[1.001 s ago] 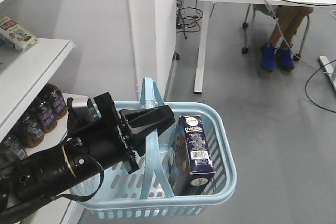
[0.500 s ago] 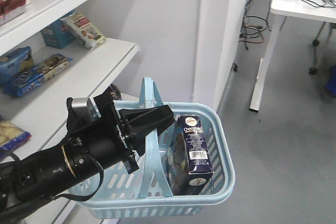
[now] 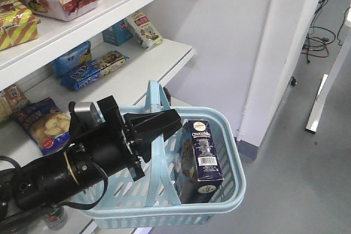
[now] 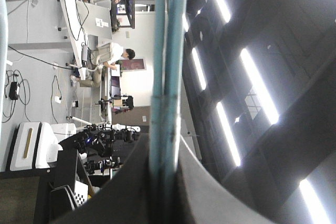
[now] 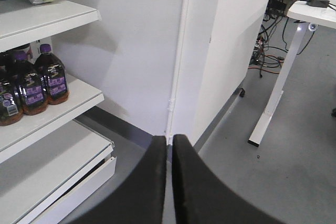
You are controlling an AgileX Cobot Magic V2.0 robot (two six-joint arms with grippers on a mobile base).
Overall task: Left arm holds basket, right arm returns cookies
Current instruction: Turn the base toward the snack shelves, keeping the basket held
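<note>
The light blue basket (image 3: 227, 190) hangs in the air in front of the shelves. Its two looped handles (image 3: 156, 102) are pinched together by my left gripper (image 3: 167, 124), which is shut on them. The left wrist view shows the blue handles (image 4: 168, 77) running straight between the dark jaws. The cookies (image 3: 202, 152), a tall navy Chocofalo box, stand upright inside the basket at its right side. My right gripper (image 5: 169, 141) shows only in its own wrist view, shut with nothing between the fingers, above grey floor near the shelf's foot.
White shelves (image 3: 140, 75) at left hold snack bags and blue cookie packs (image 3: 88, 72). A white pillar (image 3: 285, 47) stands right of the basket. Dark juice bottles (image 5: 37, 80) sit on a lower shelf. A white desk leg (image 5: 273, 98) stands on the grey floor.
The whole view has swung left: the shelves with snacks have come into sight and the desk has slid out to the right. The left gripper, basket and cookies keep their places relative to one another.
</note>
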